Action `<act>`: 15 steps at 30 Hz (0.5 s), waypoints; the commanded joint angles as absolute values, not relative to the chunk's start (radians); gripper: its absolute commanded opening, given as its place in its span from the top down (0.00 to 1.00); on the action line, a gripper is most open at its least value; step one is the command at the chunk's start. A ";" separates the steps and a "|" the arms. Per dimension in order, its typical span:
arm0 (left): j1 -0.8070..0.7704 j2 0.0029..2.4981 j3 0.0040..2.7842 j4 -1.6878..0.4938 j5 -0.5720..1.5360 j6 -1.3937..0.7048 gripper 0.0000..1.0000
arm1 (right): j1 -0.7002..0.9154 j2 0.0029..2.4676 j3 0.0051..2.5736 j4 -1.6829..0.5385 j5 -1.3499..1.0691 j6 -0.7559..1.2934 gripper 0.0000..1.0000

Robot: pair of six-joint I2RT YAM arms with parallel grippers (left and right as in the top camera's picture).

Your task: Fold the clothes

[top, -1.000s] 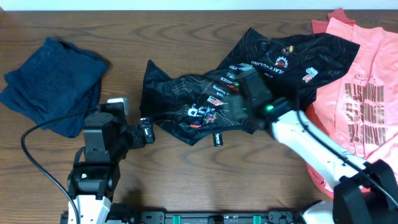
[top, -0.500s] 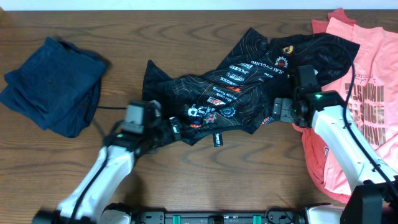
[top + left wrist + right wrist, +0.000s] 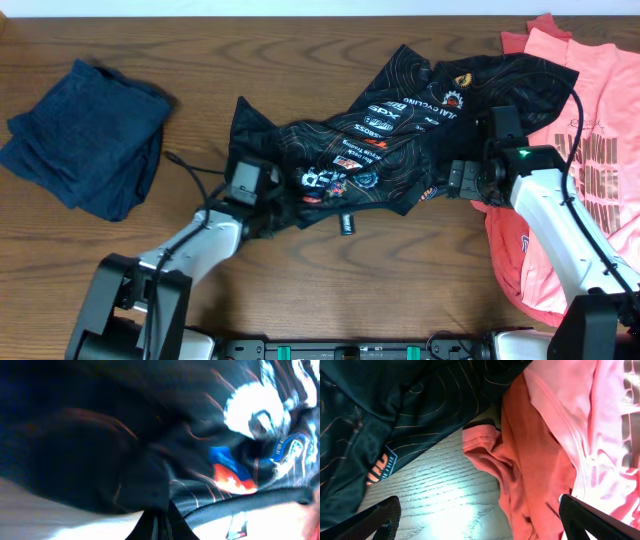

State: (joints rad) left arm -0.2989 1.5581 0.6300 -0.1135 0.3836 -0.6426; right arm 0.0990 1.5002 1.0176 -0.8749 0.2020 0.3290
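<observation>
With the left gripper clamped on the black jersey hem, the wide-open right gripper stays put.

You have a thin black jersey of smooth synthetic cloth with a faint sheen. The coral-pink T-shirts are matt, soft knit, and the navy garment is matt, coarser cloth. The table is dark grained wood with a satin finish.
</observation>
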 commanded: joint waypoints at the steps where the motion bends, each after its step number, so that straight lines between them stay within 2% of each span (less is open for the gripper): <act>1: -0.184 1.530 0.748 -0.174 0.278 -0.493 0.94 | 0.090 1.481 1.024 -0.888 0.198 0.339 0.01; 5: -0.020 1.526 1.007 -0.322 0.276 -0.419 0.94 | 0.090 1.481 1.024 -0.898 0.189 0.332 0.01; 11: 0.146 1.526 1.336 -0.443 0.275 -0.352 0.94 | 0.090 1.481 1.024 -0.896 0.164 0.332 0.01; 12: 0.161 1.526 1.356 -0.461 0.276 -0.352 0.87 | 0.090 1.481 1.024 -0.896 0.163 0.332 0.01; 13: 0.172 1.526 1.366 -0.481 0.276 -0.352 0.65 | 0.090 1.481 1.024 -0.897 0.163 0.332 0.01; 14: 0.175 1.526 1.366 -0.498 0.276 -0.352 0.36 | 0.090 1.481 1.024 -0.897 0.163 0.332 0.01; 15: 0.175 1.527 1.364 -0.526 0.276 -0.352 0.14 | 0.090 1.481 1.024 -0.898 0.164 0.332 0.01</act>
State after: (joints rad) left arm 0.1715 1.5215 1.3621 -0.4744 0.2840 -0.3870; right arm 0.0948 1.5002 1.0176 -0.8970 0.1715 0.3290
